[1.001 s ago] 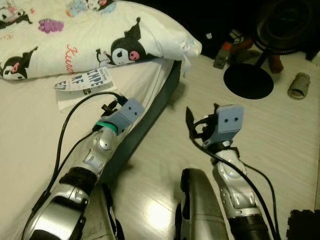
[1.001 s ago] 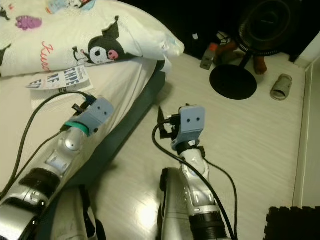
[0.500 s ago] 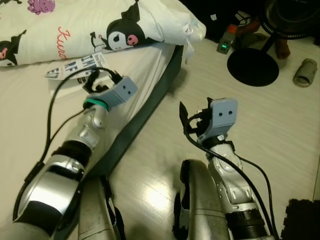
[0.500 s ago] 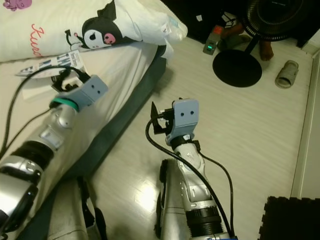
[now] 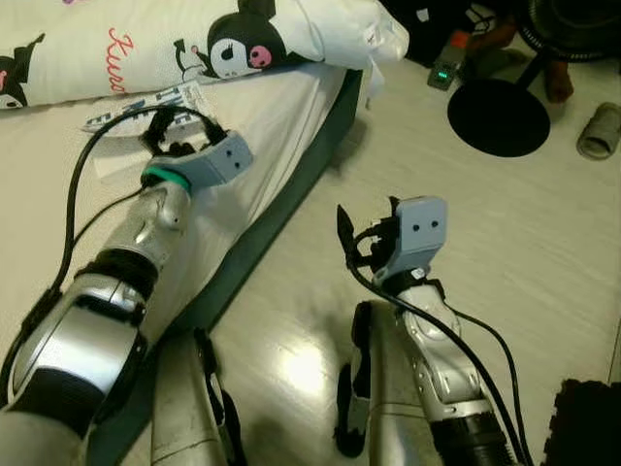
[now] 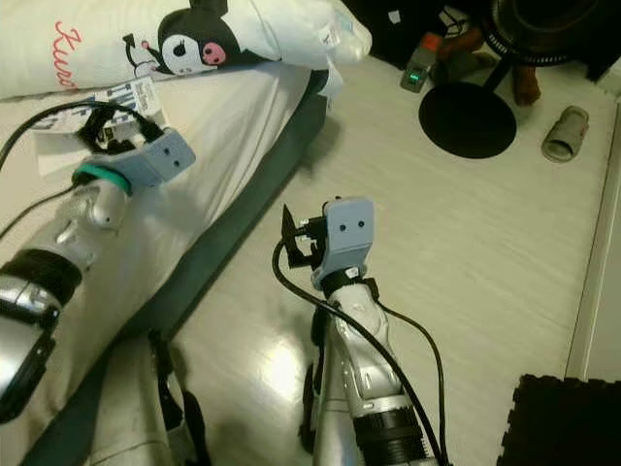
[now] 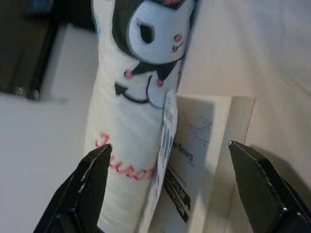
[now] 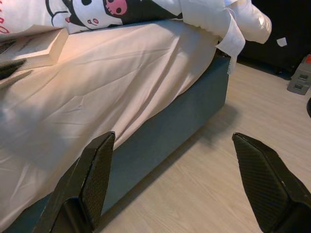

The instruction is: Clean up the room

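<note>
A thin white book with a printed cover (image 5: 131, 105) lies on the cream bed sheet (image 5: 277, 126), tucked against a white pillow printed with a black cartoon character (image 5: 146, 44). My left gripper (image 5: 167, 136) hovers over the sheet just short of the book. In the left wrist view its fingers (image 7: 92, 179) stand wide open, with the book (image 7: 204, 145) and the pillow (image 7: 141, 73) ahead between them. My right gripper (image 5: 351, 233) hangs open above the pale wood floor beside the bed, holding nothing. Its wrist view faces the dark bed base (image 8: 184, 126).
The bed's dark edge (image 5: 291, 204) runs diagonally between my arms. On the floor at the back right stand a fan's round black base (image 5: 503, 116), a small device with a green light (image 5: 446, 73) and a grey roll (image 5: 602, 131). A black mat corner (image 5: 587, 427) lies near right.
The camera has tilted, shifting the whole scene. My left arm has reached farther over the bed, closer to the book. My right gripper stays over the floor, still open.
</note>
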Robot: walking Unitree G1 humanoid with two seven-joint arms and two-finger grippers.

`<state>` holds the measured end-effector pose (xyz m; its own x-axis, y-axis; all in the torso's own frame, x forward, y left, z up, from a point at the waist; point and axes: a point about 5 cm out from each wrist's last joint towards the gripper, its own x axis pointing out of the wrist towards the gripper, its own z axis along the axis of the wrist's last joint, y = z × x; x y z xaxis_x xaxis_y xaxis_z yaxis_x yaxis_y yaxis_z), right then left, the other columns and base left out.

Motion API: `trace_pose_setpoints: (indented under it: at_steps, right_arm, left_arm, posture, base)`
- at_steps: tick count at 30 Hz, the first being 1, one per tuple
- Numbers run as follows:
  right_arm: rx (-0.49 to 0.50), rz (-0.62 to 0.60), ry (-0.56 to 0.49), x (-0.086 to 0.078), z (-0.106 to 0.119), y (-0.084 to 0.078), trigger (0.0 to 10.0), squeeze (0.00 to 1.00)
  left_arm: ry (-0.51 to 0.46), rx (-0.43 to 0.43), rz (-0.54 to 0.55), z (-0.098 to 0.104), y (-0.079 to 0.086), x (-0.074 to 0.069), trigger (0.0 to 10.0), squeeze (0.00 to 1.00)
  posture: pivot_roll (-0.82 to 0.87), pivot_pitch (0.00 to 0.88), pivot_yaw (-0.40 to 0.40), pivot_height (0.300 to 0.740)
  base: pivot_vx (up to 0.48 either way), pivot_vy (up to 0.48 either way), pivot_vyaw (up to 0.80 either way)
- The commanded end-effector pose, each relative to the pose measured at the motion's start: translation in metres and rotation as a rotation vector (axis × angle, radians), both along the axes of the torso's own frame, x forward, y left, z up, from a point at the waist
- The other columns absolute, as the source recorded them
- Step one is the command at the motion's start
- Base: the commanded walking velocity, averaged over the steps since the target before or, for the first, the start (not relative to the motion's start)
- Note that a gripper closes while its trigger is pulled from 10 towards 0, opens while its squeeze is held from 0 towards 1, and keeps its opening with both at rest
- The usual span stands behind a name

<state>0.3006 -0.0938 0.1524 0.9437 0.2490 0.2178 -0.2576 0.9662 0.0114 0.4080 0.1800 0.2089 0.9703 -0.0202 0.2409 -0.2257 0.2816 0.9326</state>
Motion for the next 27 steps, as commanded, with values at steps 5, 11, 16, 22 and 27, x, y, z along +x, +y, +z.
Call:
trace_pose_setpoints:
  at_steps: [5, 11, 16, 22, 27]
  right_arm:
    - [0.001, -0.016, 0.029, -0.006, -0.005, -0.003, 10.0, 0.0]
    - [0.0, -0.025, 0.031, -0.008, -0.005, -0.005, 10.0, 0.0]
    - [0.002, -0.034, 0.033, -0.009, -0.005, -0.005, 10.0, 0.0]
    - [0.006, -0.049, 0.034, -0.011, -0.005, -0.007, 10.0, 0.0]
    - [0.007, -0.061, 0.037, -0.013, -0.006, -0.008, 10.0, 0.0]
  left_arm:
    - [0.045, 0.119, 0.04, -0.022, 0.001, -0.003, 10.0, 0.0]
    - [0.075, 0.154, 0.052, -0.029, -0.005, -0.003, 10.0, 0.0]
    - [0.1, 0.144, 0.079, -0.029, -0.007, -0.002, 10.0, 0.0]
    - [0.122, 0.11, 0.14, -0.021, 0.003, 0.001, 10.0, 0.0]
    - [0.128, 0.117, 0.176, -0.013, 0.014, 0.003, 10.0, 0.0]
  posture:
    - [-0.13, 0.344, 0.04, 0.545]
    - [-0.14, 0.351, 0.049, 0.545]
    - [-0.14, 0.354, 0.057, 0.545]
    - [-0.15, 0.356, 0.074, 0.545]
    - [-0.15, 0.356, 0.077, 0.545]
  base:
    - [0.0, 0.0, 0.0]
    - [0.0, 0.0, 0.0]
    - [0.0, 0.0, 0.0]
    - [0.0, 0.0, 0.0]
    - [0.0, 0.0, 0.0]
